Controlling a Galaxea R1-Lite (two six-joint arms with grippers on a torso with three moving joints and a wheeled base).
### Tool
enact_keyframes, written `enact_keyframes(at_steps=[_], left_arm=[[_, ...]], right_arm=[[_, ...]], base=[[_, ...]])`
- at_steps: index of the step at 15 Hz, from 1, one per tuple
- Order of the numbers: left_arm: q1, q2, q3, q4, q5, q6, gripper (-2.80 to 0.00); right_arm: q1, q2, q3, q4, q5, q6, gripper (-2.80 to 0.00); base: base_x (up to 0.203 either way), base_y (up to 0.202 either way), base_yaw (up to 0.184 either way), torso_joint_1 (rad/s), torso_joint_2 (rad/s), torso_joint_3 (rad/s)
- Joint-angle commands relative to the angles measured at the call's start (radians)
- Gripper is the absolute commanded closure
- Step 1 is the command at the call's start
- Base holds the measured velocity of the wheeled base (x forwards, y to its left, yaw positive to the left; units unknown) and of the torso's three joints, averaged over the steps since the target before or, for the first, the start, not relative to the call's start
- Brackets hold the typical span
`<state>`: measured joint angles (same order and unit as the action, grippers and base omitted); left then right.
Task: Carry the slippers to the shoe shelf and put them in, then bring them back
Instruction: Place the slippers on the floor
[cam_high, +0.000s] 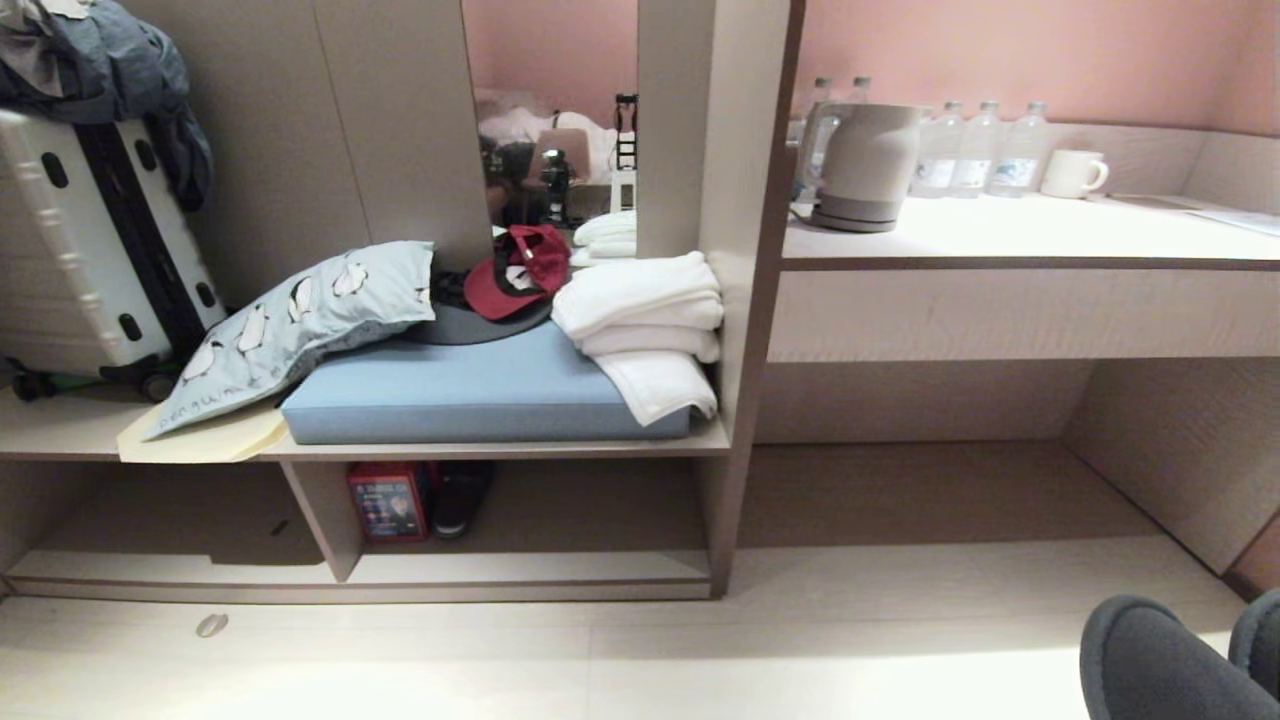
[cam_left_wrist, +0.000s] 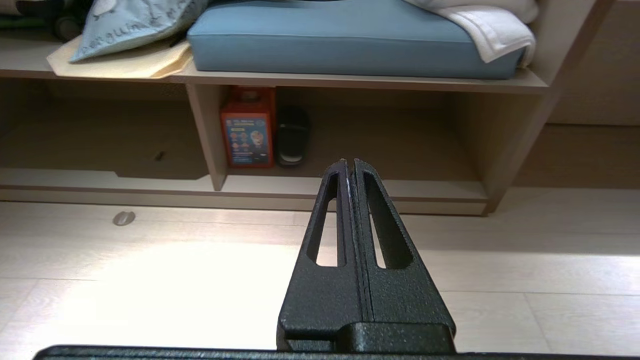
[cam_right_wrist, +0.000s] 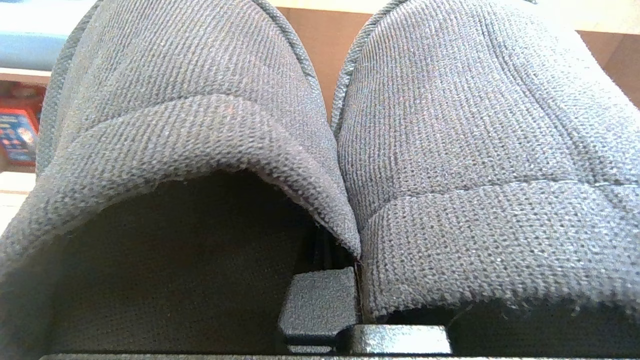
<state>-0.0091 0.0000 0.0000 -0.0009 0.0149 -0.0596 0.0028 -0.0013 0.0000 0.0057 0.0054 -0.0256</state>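
The slippers (cam_high: 1150, 660), a dark knitted pair, show at the bottom right corner of the head view, side by side with toes toward the furniture. They fill the right wrist view, one slipper (cam_right_wrist: 175, 100) beside the other (cam_right_wrist: 475, 150). My right gripper (cam_right_wrist: 345, 300) is shut on their two inner edges, pinched together; its fingertips are hidden inside the fabric. The shoe shelf (cam_high: 520, 570) is the low cubby under the bench, ahead and to the left, also in the left wrist view (cam_left_wrist: 350, 187). My left gripper (cam_left_wrist: 349, 162) hangs shut and empty above the floor, pointing at the shelf.
A red box (cam_high: 388, 502) and a dark shoe (cam_high: 462, 495) stand at the left end of the shelf compartment. Above lie a blue cushion (cam_high: 480, 385), a penguin pillow (cam_high: 300, 320) and white towels (cam_high: 645, 320). A desk (cam_high: 1020, 240) with a kettle stands right; a small disc (cam_high: 212, 625) lies on the floor.
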Motion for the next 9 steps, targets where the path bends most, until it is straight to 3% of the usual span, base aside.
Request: enact_keyframes(at_steps=[1,9], left_arm=[[0.0,0.002,0.0,-0.001,0.0,0.0,0.0],[0.0,0.002,0.0,-0.001,0.0,0.0,0.0]], right_arm=[[0.0,-0.002,0.002,0.0,0.001,0.0,0.0],[0.0,-0.002,0.002,0.0,0.001,0.0,0.0]], base=[[0.0,-0.197,0.004,0.005,0.0,0.001],[0.0,-0.197,0.002,0.002,0.0,0.003]])
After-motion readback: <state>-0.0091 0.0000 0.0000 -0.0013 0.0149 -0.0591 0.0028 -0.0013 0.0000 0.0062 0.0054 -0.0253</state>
